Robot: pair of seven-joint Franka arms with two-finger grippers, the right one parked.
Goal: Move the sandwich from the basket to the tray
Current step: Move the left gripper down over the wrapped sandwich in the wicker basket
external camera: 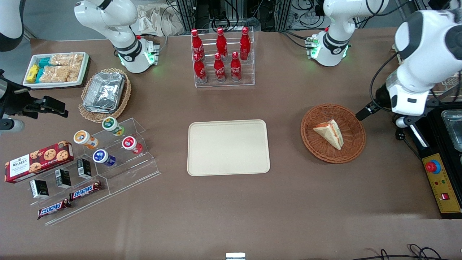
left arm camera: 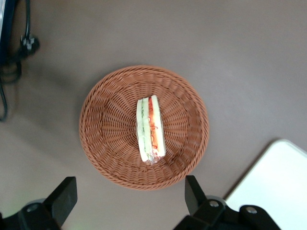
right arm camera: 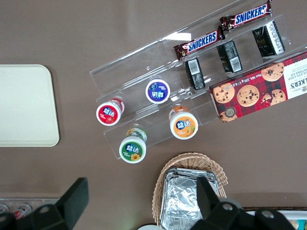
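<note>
Over at the working arm's end of the table, the sandwich (external camera: 330,133) lies in the reddish-brown basket (external camera: 348,153), resting on one narrow edge of its wedge with the striped cut edge turned up toward the wrist camera — green and orange-red layers plain to see. It sits near the basket's middle, touching nothing but the weave, which should leave room for fingers on both flat sides.

The gripper (left arm camera: 129,199) hangs above the basket with its jaws spread wide, nothing between them. From the wrist view the two dark fingers (left arm camera: 64,194) stand far enough apart to span most of the basket, and the sandwich's long axis seems to run across the line between them, so I'd judge the arm is lined up for a straight descent onto the bread.

The tray (external camera: 228,147) waits bare, well apart from the basket toward the middle of the table — a short carry sideways.

From the front, the gripper's dark fingers show beside the arm's white body, near the basket's edge. The wrist view cuts the fingers off at their bases and shows only a corner of the tray.
</note>
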